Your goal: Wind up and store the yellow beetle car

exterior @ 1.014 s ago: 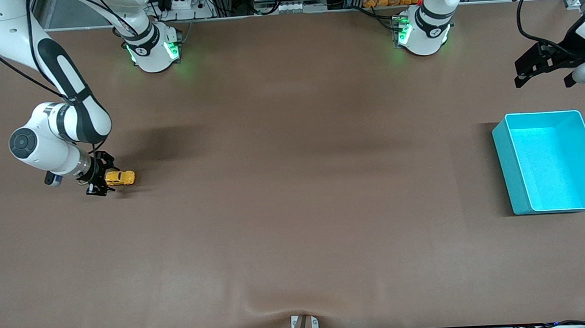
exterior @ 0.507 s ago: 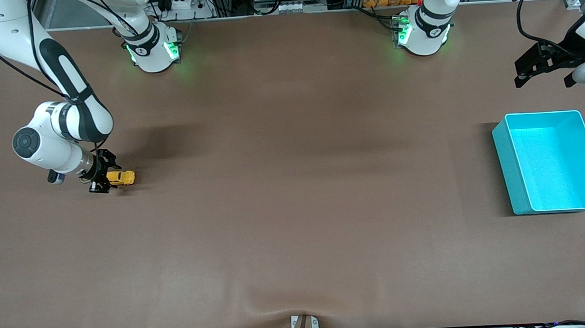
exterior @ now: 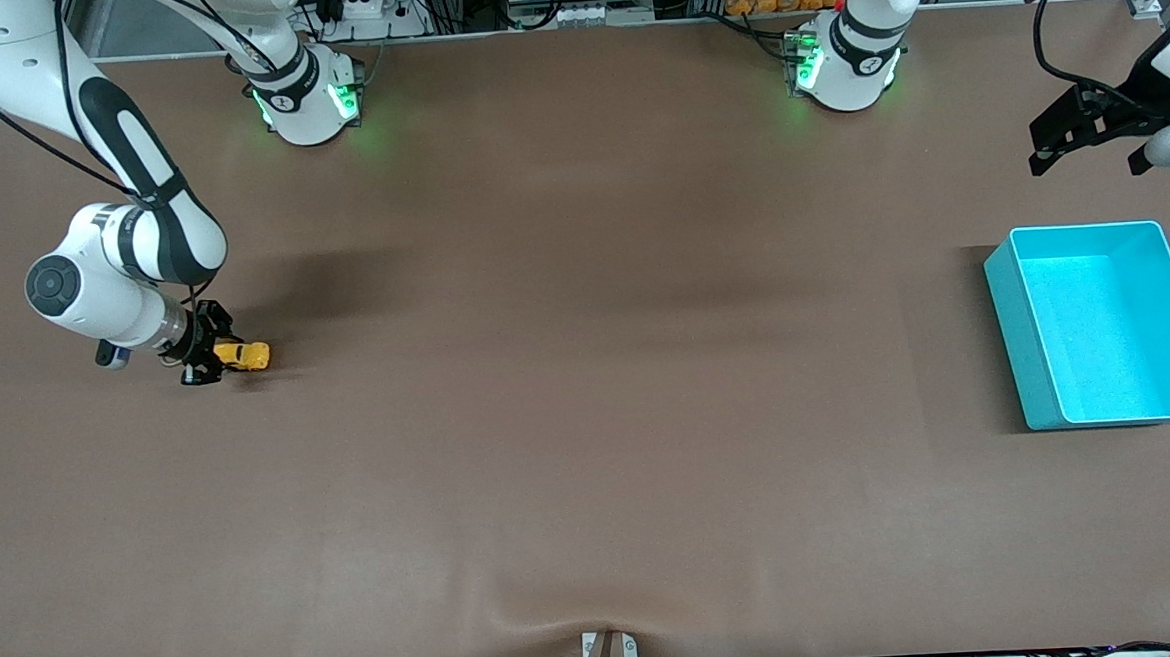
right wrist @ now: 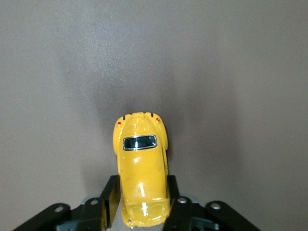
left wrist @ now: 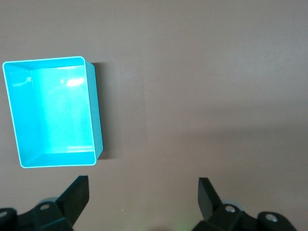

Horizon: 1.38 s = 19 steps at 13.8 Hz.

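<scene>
The yellow beetle car (exterior: 244,356) (right wrist: 142,168) sits on the brown table near the right arm's end. My right gripper (exterior: 214,358) (right wrist: 142,199) is low at the table and closing on one end of the car, one black finger against each side; the rest of the body sticks out from the jaws. The teal bin (exterior: 1105,321) (left wrist: 52,111) stands at the left arm's end of the table, with nothing inside. My left gripper (exterior: 1086,147) (left wrist: 143,195) hangs open over bare table beside the bin and holds nothing.
The brown mat (exterior: 587,368) covers the whole table between the car and the bin. Both arm bases (exterior: 307,93) stand along the table edge farthest from the front camera. A small bracket (exterior: 607,653) sits at the nearest edge.
The right gripper's fingers have closed in on the car's sides, and the hand shifted slightly toward the car. The car, the bin and the left arm have stayed put.
</scene>
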Tool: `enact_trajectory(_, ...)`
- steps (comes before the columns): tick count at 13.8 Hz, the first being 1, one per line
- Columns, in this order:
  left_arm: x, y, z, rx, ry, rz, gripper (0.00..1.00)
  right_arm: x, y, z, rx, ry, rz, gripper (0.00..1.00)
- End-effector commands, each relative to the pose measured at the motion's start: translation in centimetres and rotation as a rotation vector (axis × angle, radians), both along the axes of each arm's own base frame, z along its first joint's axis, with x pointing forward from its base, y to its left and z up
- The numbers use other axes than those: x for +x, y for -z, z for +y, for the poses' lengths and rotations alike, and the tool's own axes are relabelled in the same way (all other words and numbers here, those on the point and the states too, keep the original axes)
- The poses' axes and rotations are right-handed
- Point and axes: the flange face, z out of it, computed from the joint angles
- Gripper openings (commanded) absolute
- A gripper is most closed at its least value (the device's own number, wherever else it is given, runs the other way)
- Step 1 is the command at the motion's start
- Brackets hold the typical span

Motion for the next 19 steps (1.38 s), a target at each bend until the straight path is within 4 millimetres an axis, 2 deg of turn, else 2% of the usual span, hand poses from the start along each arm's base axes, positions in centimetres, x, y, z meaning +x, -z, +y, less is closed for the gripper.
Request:
enact_trajectory(1,-0.3,-0.6,0.2,-0.011,0.013,-0.016,1.00,-0.5,-0.1,0.1,-0.012,0.003,0.003,0.30)
enact_trajectory(2,-0.3,-0.6,0.2,-0.011,0.013,-0.016,1.00,-0.6,0.0,0.1,-0.012,0.003,0.004,0.27)
enact_trajectory(6,-0.3,-0.6,0.2,-0.011,0.013,-0.016,1.00,-0.6,0.6,0.2,-0.011,0.001,0.007,0.27)
enact_trajectory(10,-0.3,-0.6,0.2,-0.011,0.013,-0.016,1.00,-0.7,1.0,0.2,-0.025,-0.029,0.015,0.22)
enact_trajectory(13,-0.3,-0.6,0.2,-0.011,0.013,-0.016,1.00,-0.8,1.6,-0.6,-0.029,-0.032,0.019,0.21)
enact_trajectory(15,-0.3,-0.6,0.2,-0.011,0.013,-0.016,1.00,-0.9,1.4,-1.8,-0.030,-0.012,0.010,0.21)
enact_trajectory(19,-0.3,-0.6,0.2,-0.011,0.013,-0.016,1.00,-0.8,2.4,-2.1,-0.031,-0.010,0.000,0.21)
